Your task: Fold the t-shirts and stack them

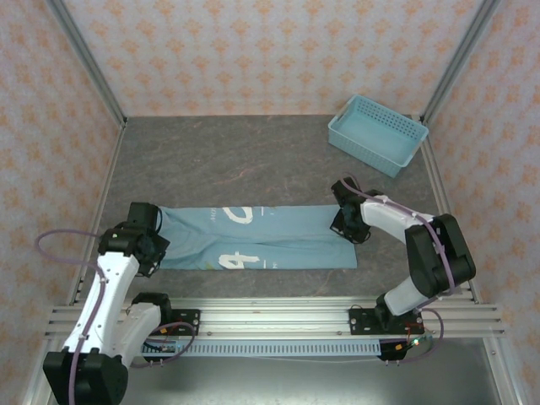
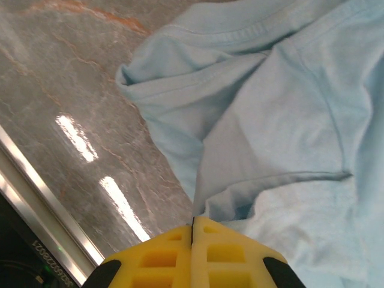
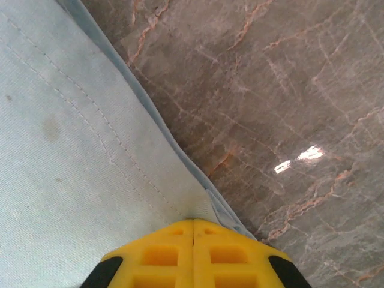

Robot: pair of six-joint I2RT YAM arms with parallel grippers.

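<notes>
A light blue t-shirt lies folded into a long band across the near part of the table, with white print showing. My left gripper is at its left end. In the left wrist view the yellow fingers are pressed together, with a fold of the sleeve cloth running into their tips. My right gripper is at the band's right end. In the right wrist view its jaws are shut on the stitched hem edge of the shirt.
A light blue perforated plastic basket stands at the back right. The dark marbled tabletop is bare behind the shirt. Patterned walls enclose three sides, and a metal rail runs along the near edge.
</notes>
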